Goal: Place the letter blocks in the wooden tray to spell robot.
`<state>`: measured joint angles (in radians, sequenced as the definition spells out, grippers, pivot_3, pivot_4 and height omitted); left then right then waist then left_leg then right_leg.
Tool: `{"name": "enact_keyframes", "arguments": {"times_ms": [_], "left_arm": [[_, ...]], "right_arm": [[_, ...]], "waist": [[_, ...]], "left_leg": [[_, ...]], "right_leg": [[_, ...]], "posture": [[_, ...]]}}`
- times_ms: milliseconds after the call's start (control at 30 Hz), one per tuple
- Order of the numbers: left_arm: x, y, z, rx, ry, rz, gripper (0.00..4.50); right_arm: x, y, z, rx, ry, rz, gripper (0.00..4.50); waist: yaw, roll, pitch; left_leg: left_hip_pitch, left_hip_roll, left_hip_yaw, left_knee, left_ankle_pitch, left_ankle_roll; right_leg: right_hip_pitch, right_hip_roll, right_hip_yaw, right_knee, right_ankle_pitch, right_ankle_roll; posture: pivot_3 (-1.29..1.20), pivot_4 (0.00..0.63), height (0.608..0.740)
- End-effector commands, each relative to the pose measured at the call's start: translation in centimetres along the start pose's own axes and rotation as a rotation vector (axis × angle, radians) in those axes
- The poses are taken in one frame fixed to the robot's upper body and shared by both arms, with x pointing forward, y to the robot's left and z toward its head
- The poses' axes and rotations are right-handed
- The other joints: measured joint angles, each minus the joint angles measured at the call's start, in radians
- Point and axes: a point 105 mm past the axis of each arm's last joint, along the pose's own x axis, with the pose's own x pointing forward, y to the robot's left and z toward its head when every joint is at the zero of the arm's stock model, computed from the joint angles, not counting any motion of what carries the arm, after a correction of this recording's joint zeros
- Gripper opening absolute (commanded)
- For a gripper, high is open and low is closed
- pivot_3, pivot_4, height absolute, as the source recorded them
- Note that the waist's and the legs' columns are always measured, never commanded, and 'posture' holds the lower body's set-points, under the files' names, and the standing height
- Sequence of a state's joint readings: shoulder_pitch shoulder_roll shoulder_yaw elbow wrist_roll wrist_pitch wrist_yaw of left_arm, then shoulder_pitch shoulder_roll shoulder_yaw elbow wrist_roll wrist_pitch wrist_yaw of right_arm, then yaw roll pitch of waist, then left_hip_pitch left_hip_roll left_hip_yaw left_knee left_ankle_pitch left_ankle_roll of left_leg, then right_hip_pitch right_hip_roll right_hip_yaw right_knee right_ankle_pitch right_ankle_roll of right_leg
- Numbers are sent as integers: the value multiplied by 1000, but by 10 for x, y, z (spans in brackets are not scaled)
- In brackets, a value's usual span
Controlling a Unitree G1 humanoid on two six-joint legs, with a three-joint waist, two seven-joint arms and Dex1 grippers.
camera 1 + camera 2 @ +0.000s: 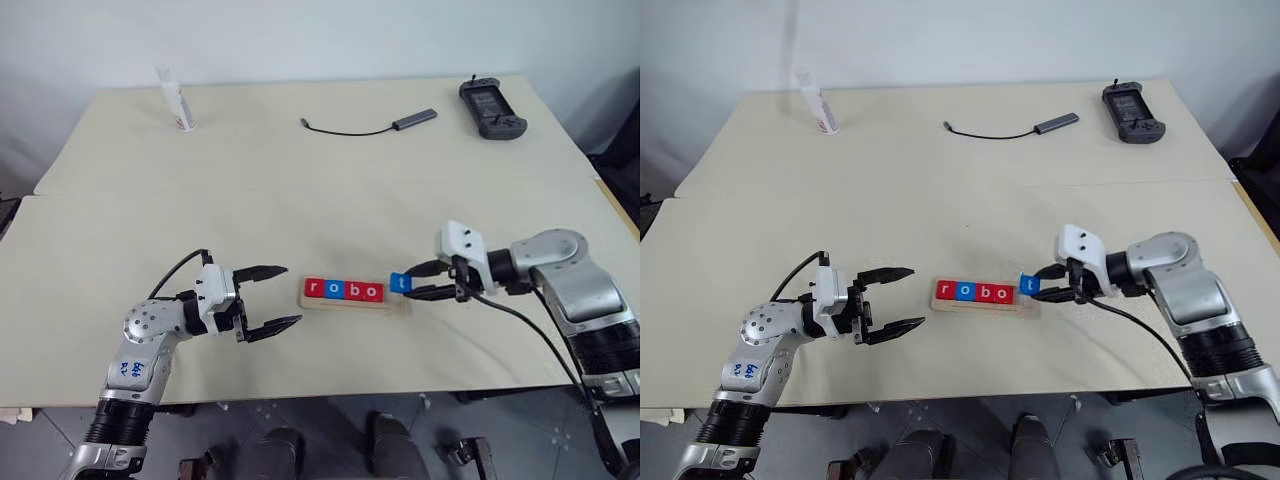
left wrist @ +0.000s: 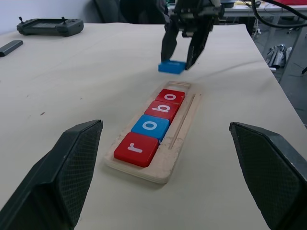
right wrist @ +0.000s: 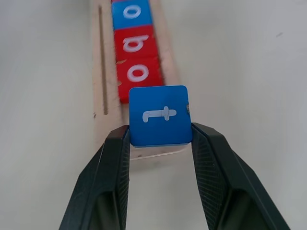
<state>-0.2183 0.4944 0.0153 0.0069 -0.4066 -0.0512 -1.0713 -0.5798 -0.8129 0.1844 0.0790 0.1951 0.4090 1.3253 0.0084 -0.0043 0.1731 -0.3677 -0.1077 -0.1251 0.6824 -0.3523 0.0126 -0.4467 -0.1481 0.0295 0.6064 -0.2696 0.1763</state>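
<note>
A pale beige surface (image 1: 300, 180) under a plain light wall carries everything we work with here. Our right gripper (image 1: 424, 281) is clamped on the blue t block (image 3: 159, 115), one finger on each side edge, and holds it just above the open end of the wooden tray (image 2: 184, 127). In the right wrist view the block hangs over the last empty slot, letter face up. Our left gripper (image 1: 272, 297) hovers with its fingers spread wide apart and nothing between them, just beside the opposite end of the tray, pointing toward it.

Inside the tray four letter blocks already lie in a row, touching one another: a red r (image 2: 135, 148), a blue o (image 2: 150, 127), a red b (image 2: 162, 109) and a red o (image 2: 171, 96). We judge the task nearly done; what remains is to lower the t into the free slot next to the last o, seat it flat inside the rim and release it.

Farther out, near the far edge of the surface, we see a white tube (image 1: 177, 101), a dark cable with an adapter (image 1: 372, 126) and a dark handheld controller (image 1: 491, 107), all well apart from the tray.
</note>
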Motion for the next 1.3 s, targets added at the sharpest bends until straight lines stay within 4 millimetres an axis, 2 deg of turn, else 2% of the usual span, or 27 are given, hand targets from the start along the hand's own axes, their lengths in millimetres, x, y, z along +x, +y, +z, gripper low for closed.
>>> {"name": "enact_keyframes", "arguments": {"times_ms": [33,167,333,467,633,667,700,833,1067,1300], "left_arm": [[2,-4,9,31,-19,-9,4500],[4,-5,9,29,-21,-6,4500],[4,-5,9,29,-19,-3,4500],[4,-5,9,30,-16,0,4500],[4,-6,9,30,-15,3,4500],[4,-6,9,29,-15,3,4500],[4,-6,9,28,-15,3,4500],[4,-7,9,24,-16,1,4500],[5,-6,8,25,-14,-3,4500],[3,-5,8,29,-7,4,4500]], "right_arm": [[3,1,7,-50,-25,-15,1456],[7,4,0,-50,2,4,1456],[8,3,-2,-43,2,-5,3218],[3,0,5,-34,-30,-19,4473],[-14,-4,4,-10,-43,-64,4494],[-17,-4,2,-1,-42,-68,4086],[-20,-4,1,-1,-39,-72,3927],[-20,-9,0,-14,-50,-114,2604],[-4,-3,-6,-3,-43,-85,142],[12,4,0,6,-64,-35,63]], "waist": [[0,0,0],[-1,0,0],[-5,0,0],[-6,0,0],[-6,0,0],[-5,0,0],[-3,0,0],[-5,0,0],[-8,0,0],[-7,0,0]], "left_leg": [[0,0,0,0,0,0],[0,0,0,0,0,0],[0,0,0,0,0,0],[0,0,0,0,0,0],[0,0,0,0,0,0],[0,0,0,0,0,0],[0,0,0,0,0,0],[0,0,0,0,0,0],[0,0,0,0,0,0],[0,0,0,0,0,0]], "right_leg": [[0,0,0,0,0,0],[0,0,0,0,0,0],[0,0,0,0,0,0],[0,0,0,0,0,0],[0,0,0,0,0,0],[0,0,0,0,0,0],[0,0,0,0,0,0],[0,0,0,0,0,0],[0,0,0,0,0,0],[0,0,0,0,0,0]], "posture": [[0,150,740],[0,150,740],[0,150,740],[0,150,740],[0,150,740],[0,150,740],[0,150,740],[0,150,740],[0,150,740],[0,150,740]]}}
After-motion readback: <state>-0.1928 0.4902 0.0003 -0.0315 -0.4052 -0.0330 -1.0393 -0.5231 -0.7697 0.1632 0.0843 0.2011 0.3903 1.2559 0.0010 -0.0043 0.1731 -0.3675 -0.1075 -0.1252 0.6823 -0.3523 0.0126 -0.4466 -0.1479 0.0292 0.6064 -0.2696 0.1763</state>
